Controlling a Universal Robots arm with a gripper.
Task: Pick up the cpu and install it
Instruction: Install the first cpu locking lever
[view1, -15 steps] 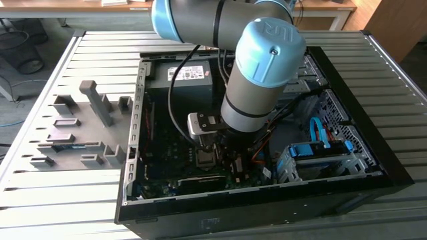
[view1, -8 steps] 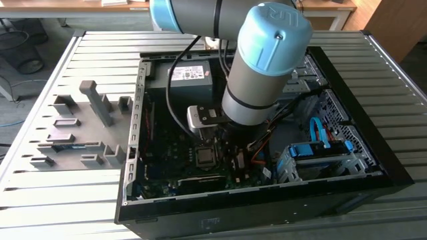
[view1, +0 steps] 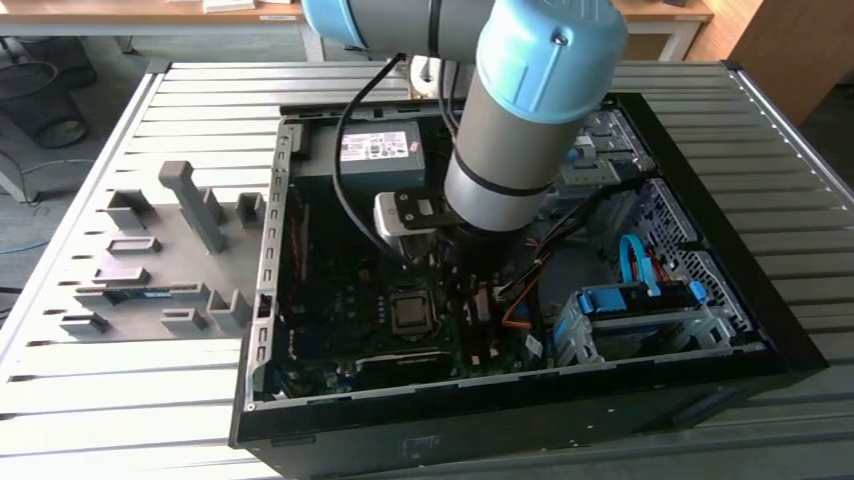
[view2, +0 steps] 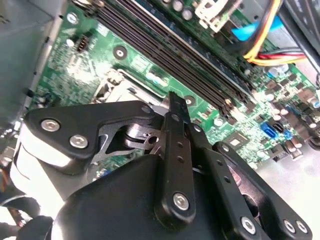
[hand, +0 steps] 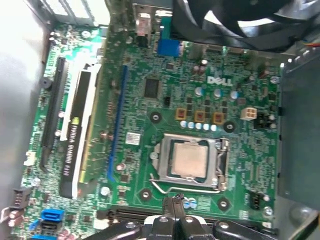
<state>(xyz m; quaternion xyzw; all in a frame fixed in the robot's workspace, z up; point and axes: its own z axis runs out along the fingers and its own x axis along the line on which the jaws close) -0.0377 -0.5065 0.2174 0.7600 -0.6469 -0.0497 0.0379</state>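
The cpu (hand: 189, 160), a small square chip with a dull silver top, lies flat in its socket on the green motherboard (hand: 150, 65), with the metal frame and lever around it. In the exterior view the cpu (view1: 411, 310) shows as a small square low in the open case, just below the arm (view1: 514, 130). My gripper (hand: 175, 202) hovers a short way off the socket's lever side. Its black fingers (view2: 175, 120) are shut together with nothing between them, and they touch neither chip nor board.
The black computer case (view1: 747, 330) lies open on a slatted table. Inside are a grey power-supply box (view1: 378, 148), a blue drive cage (view1: 641, 300), an expansion card (hand: 80, 135), a fan (hand: 240, 20) and coloured cables (view2: 265, 40). Grey fixture blocks (view1: 174, 240) stand at the exterior view's left.
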